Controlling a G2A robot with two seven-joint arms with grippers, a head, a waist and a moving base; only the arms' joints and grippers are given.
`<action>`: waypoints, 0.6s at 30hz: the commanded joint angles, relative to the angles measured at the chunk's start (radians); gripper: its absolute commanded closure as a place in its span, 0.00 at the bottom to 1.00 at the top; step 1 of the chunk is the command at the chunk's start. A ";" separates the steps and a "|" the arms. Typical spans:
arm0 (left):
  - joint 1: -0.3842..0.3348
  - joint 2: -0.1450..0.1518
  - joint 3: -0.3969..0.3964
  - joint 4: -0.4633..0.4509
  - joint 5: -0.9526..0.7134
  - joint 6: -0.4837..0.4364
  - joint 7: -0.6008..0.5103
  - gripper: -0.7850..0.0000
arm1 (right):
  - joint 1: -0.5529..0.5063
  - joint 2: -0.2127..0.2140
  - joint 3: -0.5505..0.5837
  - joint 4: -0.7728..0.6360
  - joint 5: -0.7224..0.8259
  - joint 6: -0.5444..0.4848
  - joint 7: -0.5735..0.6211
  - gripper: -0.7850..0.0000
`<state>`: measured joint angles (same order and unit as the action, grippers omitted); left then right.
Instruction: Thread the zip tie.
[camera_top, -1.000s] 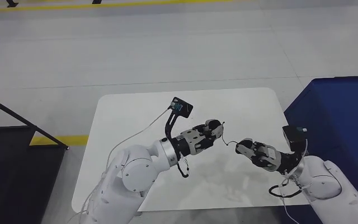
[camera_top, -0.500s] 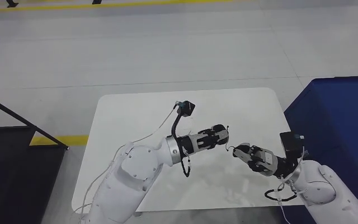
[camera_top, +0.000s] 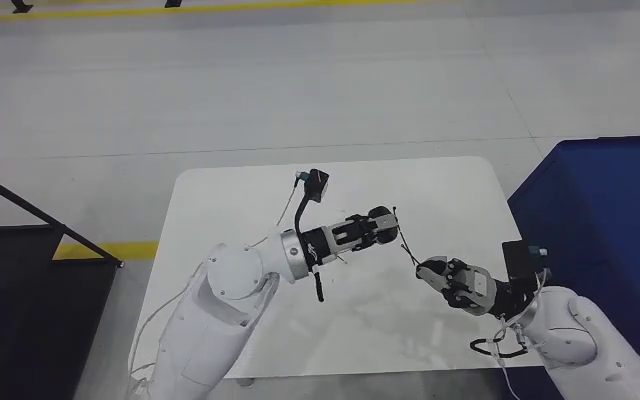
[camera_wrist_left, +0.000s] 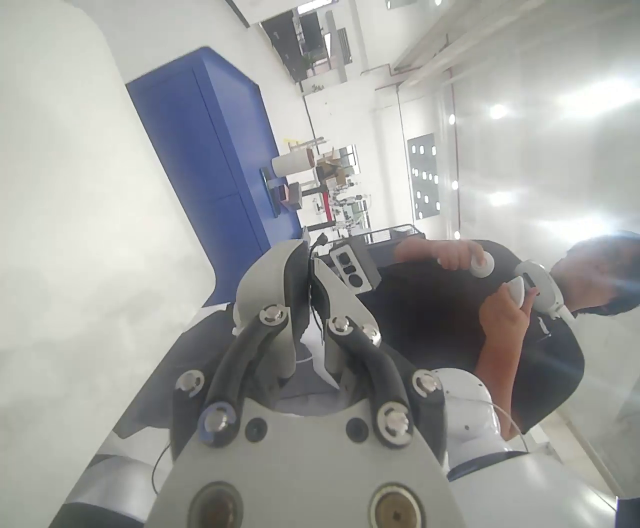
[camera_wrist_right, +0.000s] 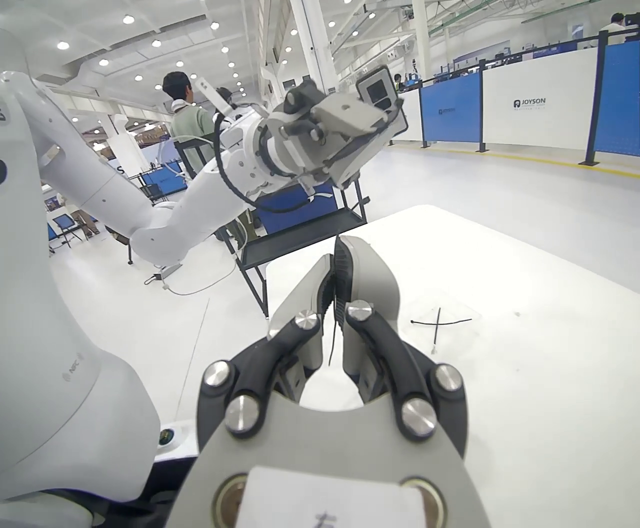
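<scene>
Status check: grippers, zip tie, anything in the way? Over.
Left gripper and right gripper shut on zip tie, strung between them. Loose ties crossed on table, out of the way.

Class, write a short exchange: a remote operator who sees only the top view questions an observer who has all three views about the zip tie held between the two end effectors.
Operator: From above, the zip tie is a hairline. Is the right end effector really gripping it?
Observer: Yes. Its wrist view shows the fingers shut on the black strip, with a short tail hanging out toward the wrist.
Operator: Is anything else lying on the table?
Observer: Two thin black strips, likely spare ties, lie crossed on it beyond the right end effector.
Operator: Noted. I can't make those out from above.
</scene>
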<state>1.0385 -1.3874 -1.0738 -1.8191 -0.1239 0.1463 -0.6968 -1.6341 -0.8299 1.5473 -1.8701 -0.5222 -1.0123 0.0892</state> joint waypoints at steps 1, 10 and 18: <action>0.007 0.004 -0.012 -0.032 0.103 -0.031 0.091 1.00 | -0.005 -0.002 -0.006 -0.003 -0.010 0.000 -0.010 1.00; 0.085 0.020 0.003 -0.136 0.372 -0.095 0.179 1.00 | -0.008 0.008 -0.041 0.005 0.131 0.000 0.049 1.00; 0.139 0.028 0.001 -0.169 0.451 -0.140 0.226 1.00 | -0.007 0.010 -0.046 0.003 0.154 0.000 0.063 1.00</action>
<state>1.1705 -1.3612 -1.0728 -1.9802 0.3068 0.0099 -0.4759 -1.6412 -0.8197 1.5010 -1.8668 -0.3685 -1.0123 0.1524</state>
